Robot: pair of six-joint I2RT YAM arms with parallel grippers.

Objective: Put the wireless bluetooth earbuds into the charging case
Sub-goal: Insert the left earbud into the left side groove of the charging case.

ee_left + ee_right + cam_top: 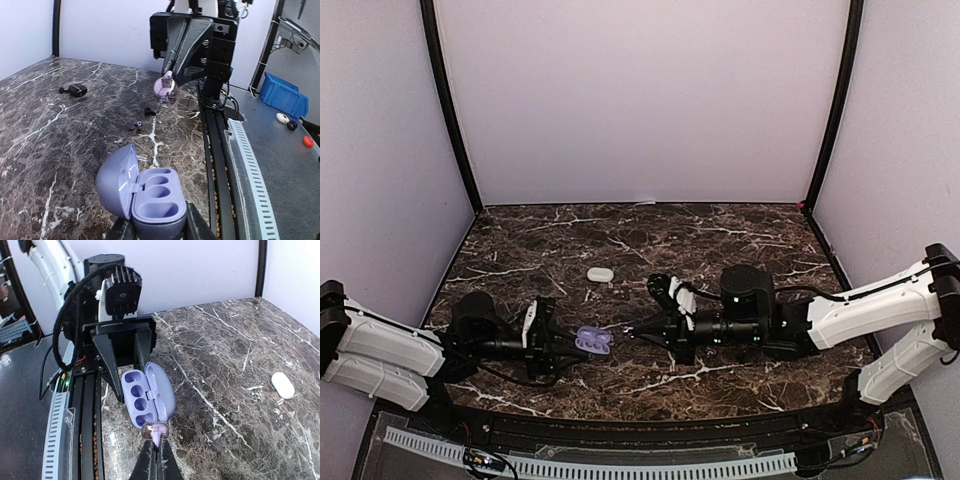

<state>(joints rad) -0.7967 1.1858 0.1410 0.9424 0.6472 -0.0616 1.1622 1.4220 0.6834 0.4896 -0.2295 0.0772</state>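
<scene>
Purple earbud (154, 430) sits pinched at the very tip of the right hand (157, 450), whose two fingers are pressed together on it with no gap showing between them. The bud is off the desk (720, 240), carried out ahead of the fingertips.

Facing that hand, the left hand (570, 342) is clamped on a purple case (150, 395), one finger on each side of its base. The case is open: its lid stands up at the side and the wells in the base are bare. The case is held up above the desk.

Earbud and case are near each other, between the two hands, but not joined. In the right wrist view the bud lies just ahead of its fingers at the case's nearest end. The left wrist view shows a clear gap, with the bud farther out than the case and higher, so the bud is not in a well.

Under the right hand, on the desk between the two hands, lie two small dark buds (149, 111). Farther out from the left hand and to its left is a black case (77, 90). A white case (600, 273), closed, lies on the desk beyond both hands, well apart from either. Off the desk, to the right of the left hand, stands a blue bin (282, 95).
</scene>
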